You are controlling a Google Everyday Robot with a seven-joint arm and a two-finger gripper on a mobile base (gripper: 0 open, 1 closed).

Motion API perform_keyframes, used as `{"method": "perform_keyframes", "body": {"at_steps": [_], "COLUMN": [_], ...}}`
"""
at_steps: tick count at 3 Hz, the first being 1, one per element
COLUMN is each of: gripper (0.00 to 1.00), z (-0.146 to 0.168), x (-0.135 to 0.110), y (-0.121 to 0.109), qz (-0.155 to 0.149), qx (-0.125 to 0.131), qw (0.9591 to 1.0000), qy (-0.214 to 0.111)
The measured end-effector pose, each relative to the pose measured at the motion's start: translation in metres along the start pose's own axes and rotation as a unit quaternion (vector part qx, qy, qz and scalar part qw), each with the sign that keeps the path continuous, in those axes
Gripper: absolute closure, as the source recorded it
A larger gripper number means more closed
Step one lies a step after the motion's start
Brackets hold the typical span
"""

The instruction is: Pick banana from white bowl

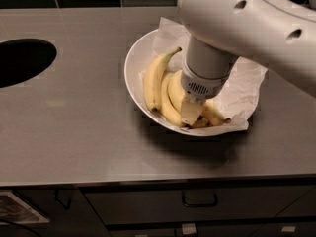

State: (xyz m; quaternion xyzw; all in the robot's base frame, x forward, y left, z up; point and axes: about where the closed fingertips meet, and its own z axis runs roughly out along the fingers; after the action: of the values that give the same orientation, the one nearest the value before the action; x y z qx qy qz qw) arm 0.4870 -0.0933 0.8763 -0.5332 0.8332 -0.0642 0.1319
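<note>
A white bowl [134, 58] sits on the grey counter [74, 132], lined with a crumpled white paper sheet [244, 93]. Several yellow bananas [154, 78] lie in it, curved side by side. My gripper [191, 111] points straight down into the bowl, its tip among the bananas at the bowl's front right. The wrist and arm [237, 23] hide the bowl's middle and back right and the bananas under them.
A dark round hole [22, 60] is cut in the counter at the far left. Dark tiles run along the back wall. Drawers with a handle [200, 201] lie below the counter's front edge.
</note>
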Motion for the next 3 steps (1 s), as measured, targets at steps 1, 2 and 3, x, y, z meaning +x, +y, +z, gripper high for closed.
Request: {"method": "perform_keyframes", "body": {"at_steps": [1,2,3], "gripper": [1.0,1.0,1.0], "z": [-0.005,-0.019,-0.036], "x": [0.001,0.001,0.003], "y": [-0.001,-0.003,-0.005], "qz": [0.0,-0.001,-0.005], "qx": [0.005,0.02,0.035], "qw": [0.9999,0.9994,0.998], "qy": [-0.011,-0.03,-0.052]}}
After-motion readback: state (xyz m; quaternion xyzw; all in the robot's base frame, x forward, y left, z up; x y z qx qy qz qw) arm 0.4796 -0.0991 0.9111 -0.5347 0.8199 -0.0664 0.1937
